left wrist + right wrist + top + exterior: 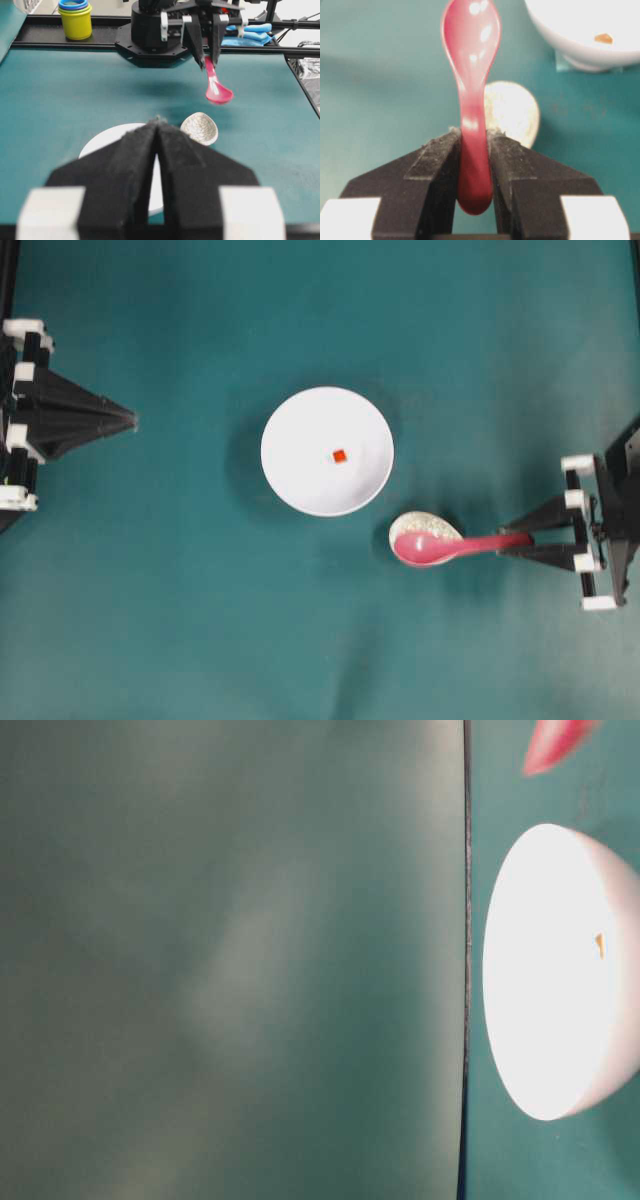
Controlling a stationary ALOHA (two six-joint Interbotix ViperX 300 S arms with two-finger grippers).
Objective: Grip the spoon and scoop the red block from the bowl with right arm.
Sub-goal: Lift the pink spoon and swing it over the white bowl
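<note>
The pink-red spoon (pixel 450 546) (pixel 470 65) is held by its handle in my right gripper (pixel 528 540) (pixel 474 136), which is shut on it. The spoon is lifted off the table, its scoop hovering over the small beige crackle dish (pixel 428 528). The white bowl (pixel 290 455) sits mid-table with the tiny red block (pixel 339 456) (pixel 603 38) inside, up and left of the spoon. My left gripper (pixel 130 421) (pixel 157 122) rests at the left edge, tips together, holding nothing. The left wrist view shows the spoon (pixel 216 85) hanging from the far arm.
The crackle-patterned dish (pixel 200 128) (pixel 512 112) lies beside the bowl (pixel 105 140), right under the spoon. Stacked yellow and blue cups (pixel 75 19) stand beyond the table's far edge. Green cloth covers the table (pixel 200 640).
</note>
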